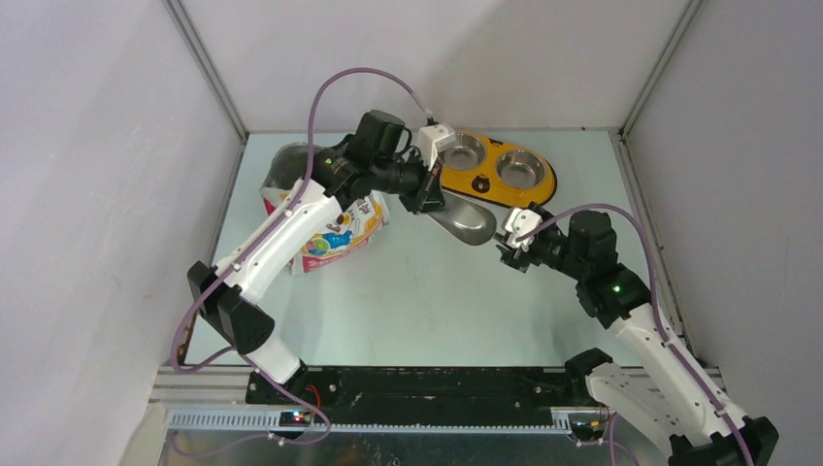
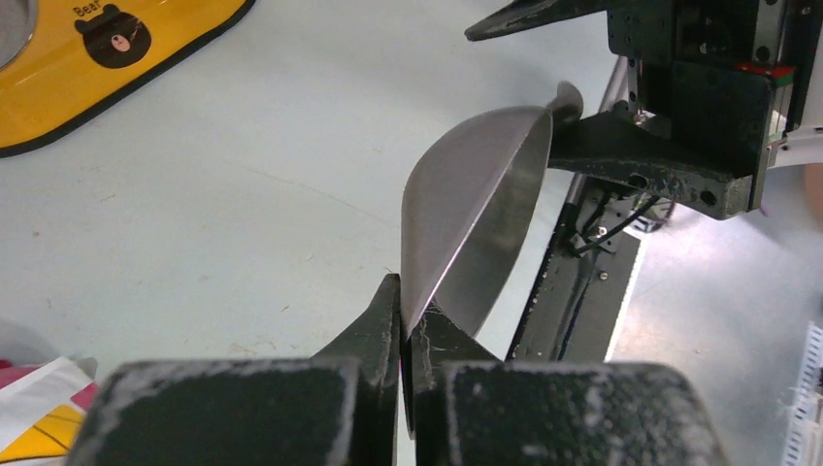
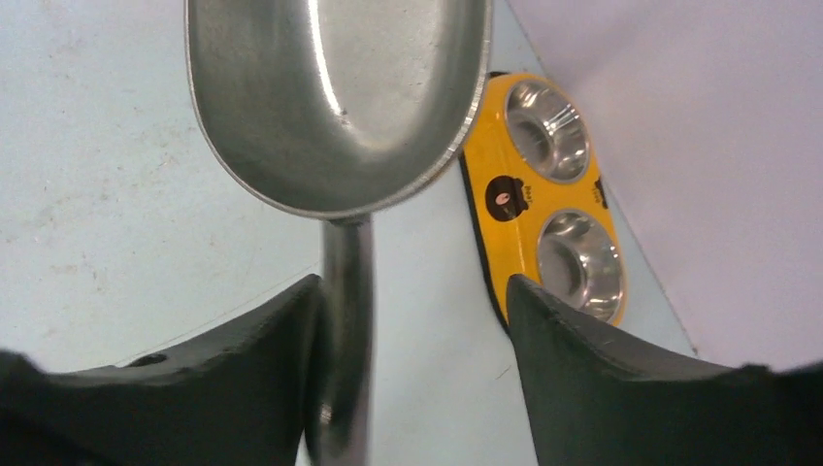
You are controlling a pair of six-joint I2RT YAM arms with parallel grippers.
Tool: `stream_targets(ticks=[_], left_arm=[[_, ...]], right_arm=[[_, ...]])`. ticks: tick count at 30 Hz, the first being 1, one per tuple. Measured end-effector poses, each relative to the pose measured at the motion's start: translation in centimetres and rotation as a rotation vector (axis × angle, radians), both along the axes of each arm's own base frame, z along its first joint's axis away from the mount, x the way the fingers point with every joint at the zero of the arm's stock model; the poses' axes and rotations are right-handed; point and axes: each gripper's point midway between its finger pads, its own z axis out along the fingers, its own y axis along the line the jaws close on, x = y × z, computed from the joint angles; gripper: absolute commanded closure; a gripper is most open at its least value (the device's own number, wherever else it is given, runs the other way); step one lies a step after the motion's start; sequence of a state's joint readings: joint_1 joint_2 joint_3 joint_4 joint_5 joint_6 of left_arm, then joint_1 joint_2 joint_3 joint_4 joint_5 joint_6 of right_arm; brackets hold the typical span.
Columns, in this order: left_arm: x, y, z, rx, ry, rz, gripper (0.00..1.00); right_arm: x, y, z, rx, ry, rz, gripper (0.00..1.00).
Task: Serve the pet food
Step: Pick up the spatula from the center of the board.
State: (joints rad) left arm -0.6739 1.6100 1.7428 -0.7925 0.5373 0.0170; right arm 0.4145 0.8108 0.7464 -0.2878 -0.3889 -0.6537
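The grey metal scoop (image 1: 464, 221) hangs above the table between both arms, its bowl (image 3: 340, 97) empty. My left gripper (image 2: 406, 320) is shut on the thin rim of the scoop's bowl (image 2: 476, 223). My right gripper (image 3: 412, 291) stands open around the scoop's handle (image 3: 347, 330). The handle lies against the left finger, with a wide gap to the right one. The pet food itself is hidden. Its cartoon-printed bag (image 1: 335, 233) lies under my left arm. The yellow double-bowl feeder (image 1: 495, 184) sits just behind the scoop, both steel bowls bare.
Grey walls close in the table on the left, back and right. The feeder (image 3: 558, 194) lies near the back right wall. A corner of the bag (image 2: 39, 408) shows at my left wrist's lower left. The arms' black base rail (image 1: 437, 383) runs along the near edge.
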Motion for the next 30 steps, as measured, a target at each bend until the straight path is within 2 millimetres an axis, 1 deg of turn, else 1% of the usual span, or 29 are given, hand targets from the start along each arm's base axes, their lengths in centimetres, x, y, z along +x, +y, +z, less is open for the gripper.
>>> stream_targets(ticks=[1, 3, 7, 10, 16, 19, 21, 23, 26, 30], left_arm=[[0.0, 0.1, 0.1, -0.011, 0.007, -0.008, 1.0], [0.1, 0.3, 0.4, -0.038, 0.022, -0.016, 1.0], [0.1, 1.3, 0.2, -0.078, 0.057, -0.006, 1.0], [-0.3, 2.0, 0.1, -0.096, 0.072, 0.003, 1.0], [-0.7, 2.8, 1.7, -0.161, 0.076, 0.01, 1.0], [-0.2, 3.7, 2.9, -0.206, 0.085, 0.03, 1.0], [0.6, 4.4, 3.5, -0.241, 0.092, 0.056, 1.0], [1.5, 5.0, 3.8, -0.273, 0.109, 0.085, 1.0], [2.4, 5.5, 3.2, -0.299, 0.147, 0.127, 1.0], [2.4, 5.5, 2.1, -0.308, 0.205, 0.149, 1.0]], right_arm=[[-0.2, 0.0, 0.4, 0.01, -0.011, 0.004, 0.08], [-0.6, 0.1, 1.2, 0.035, -0.026, 0.009, 0.01], [-1.6, -0.1, 3.1, 0.076, -0.078, 0.023, 0.0], [-2.2, 0.3, 3.6, 0.104, -0.067, 0.048, 0.0], [-3.1, 1.5, 4.9, 0.16, -0.014, 0.111, 0.0], [-3.4, 2.1, 6.8, 0.133, -0.013, 0.17, 0.0], [-3.4, 2.3, 8.8, 0.138, -0.043, 0.187, 0.01], [-3.4, 2.3, 10.3, 0.158, -0.068, 0.187, 0.0], [-3.1, 2.1, 10.9, 0.203, -0.048, 0.149, 0.0], [-1.8, 1.6, 11.5, 0.317, 0.034, 0.046, 0.0]])
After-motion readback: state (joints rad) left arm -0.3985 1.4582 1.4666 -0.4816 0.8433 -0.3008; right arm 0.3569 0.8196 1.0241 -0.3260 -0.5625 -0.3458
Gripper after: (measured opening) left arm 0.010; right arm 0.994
